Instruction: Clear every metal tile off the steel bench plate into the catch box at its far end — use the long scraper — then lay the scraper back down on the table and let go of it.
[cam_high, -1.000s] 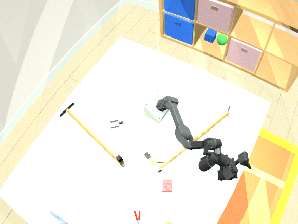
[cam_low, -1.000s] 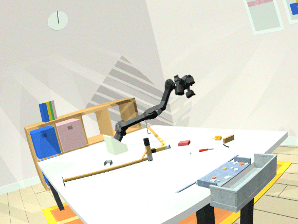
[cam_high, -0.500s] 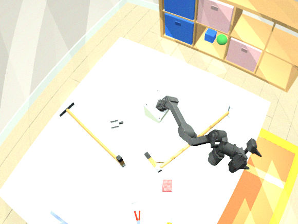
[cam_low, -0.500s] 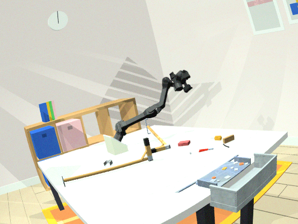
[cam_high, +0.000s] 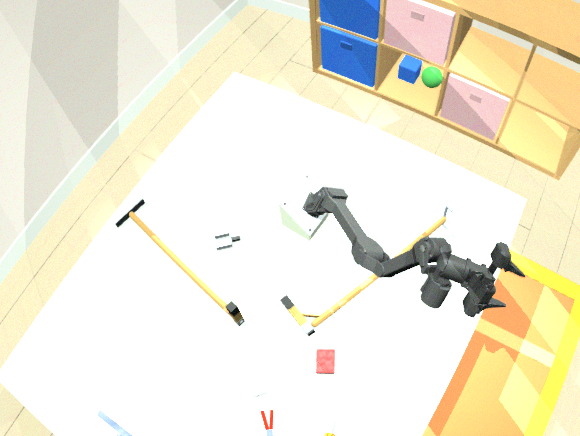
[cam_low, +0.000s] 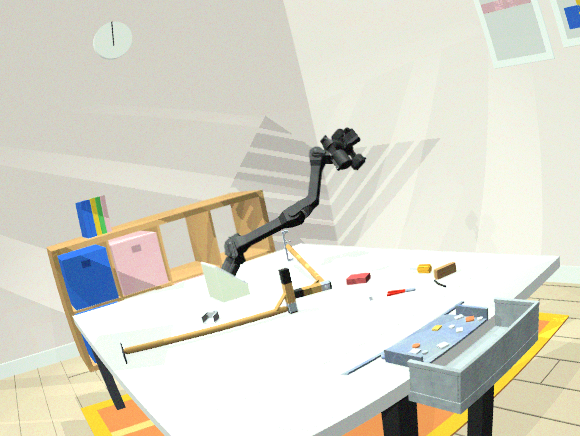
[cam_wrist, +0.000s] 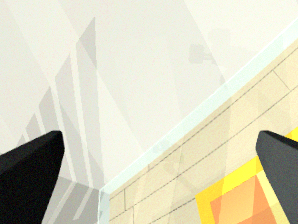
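The steel bench plate (cam_low: 397, 356) lies at the table's near right corner and carries several small white and orange tiles (cam_low: 442, 345). The grey catch box (cam_low: 465, 380) stands against its long side. The long scraper (cam_high: 175, 257) (cam_low: 200, 332), a wooden handle with a black cross-blade, lies flat on the white table, far from the plate. My gripper (cam_high: 506, 287) (cam_low: 346, 152) (cam_wrist: 160, 139) is open and empty. It is raised high in the air beyond the table's edge. The wrist view shows only wall and floor between the fingers.
Two more wooden-handled tools (cam_high: 370, 282) (cam_low: 305, 262) lie crossed near the arm's base. Also on the table are a pale green wedge (cam_high: 300, 222) (cam_low: 225, 285), a red block (cam_high: 325, 361) (cam_low: 358, 278), small grey clips (cam_high: 227, 241) (cam_low: 211, 316) and a red-handled tool (cam_low: 400, 291). A shelf unit (cam_high: 450, 95) stands behind.
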